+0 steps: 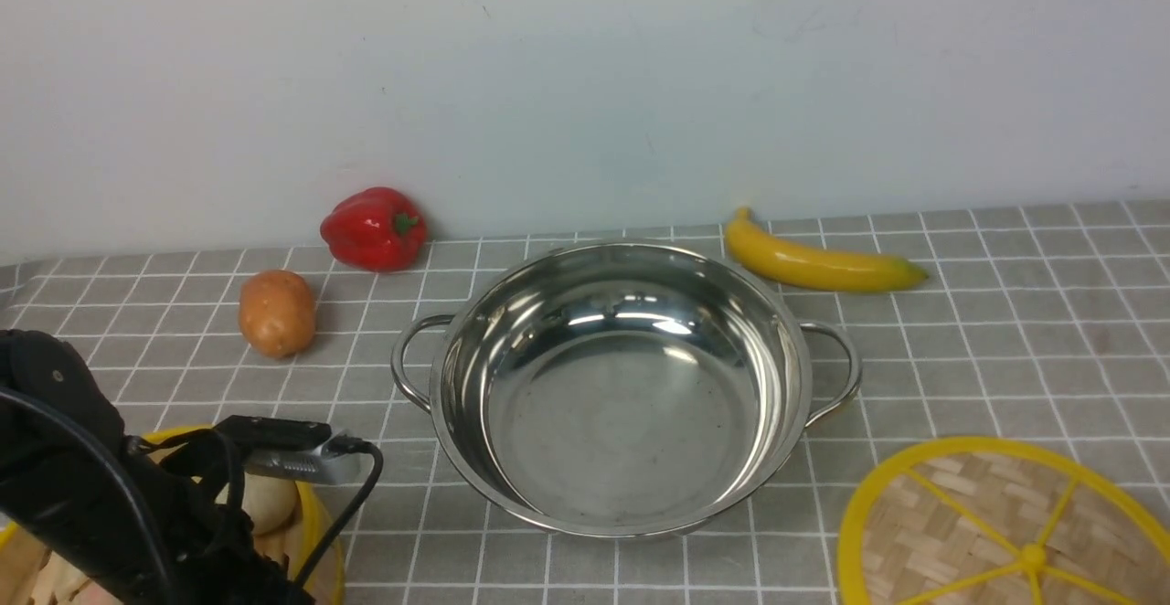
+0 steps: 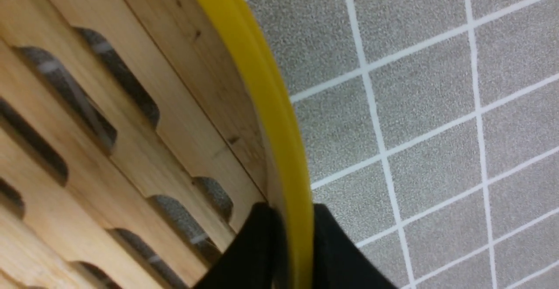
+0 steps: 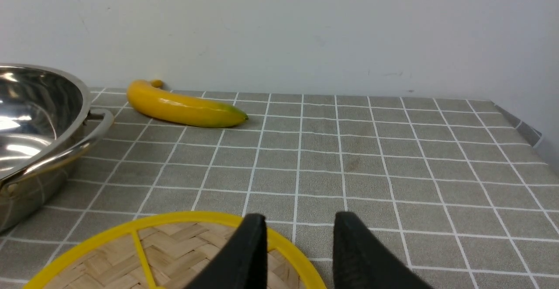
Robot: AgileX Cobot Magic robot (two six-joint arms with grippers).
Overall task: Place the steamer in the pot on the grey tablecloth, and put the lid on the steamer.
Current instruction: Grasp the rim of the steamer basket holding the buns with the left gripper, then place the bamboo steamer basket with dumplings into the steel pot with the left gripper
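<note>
Steamer [image 1: 329, 532], a bamboo basket with a yellow rim and slatted base, sits at the near left of the grey tablecloth [image 1: 914, 358], partly hidden by the left arm [image 1: 119, 495]. Its rim passes between the left fingers [image 2: 292, 241], which are closed on it, one inside the basket and one outside. A pale round bun [image 1: 267, 503] and other toy food show inside it.

To the right of the steamer, apart from it, the shiny pot [image 1: 622, 404] stands upright and empty near the middle of the cloth, a looped handle on each side. Beyond the steamer lies a brown potato-like toy [image 1: 278, 313], and farther back, near the wall [image 1: 585, 84], a red pepper [image 1: 375, 228]. A yellow banana [image 1: 823, 262] with a greenish tip lies just behind the pot, toward the right.

At the near right is the lid [image 1: 987, 514], flat on the cloth, woven, with yellow spokes meeting at a small knob [image 1: 1033, 557]. The right fingers [image 3: 299, 245] are partly open, with nothing between them.
</note>
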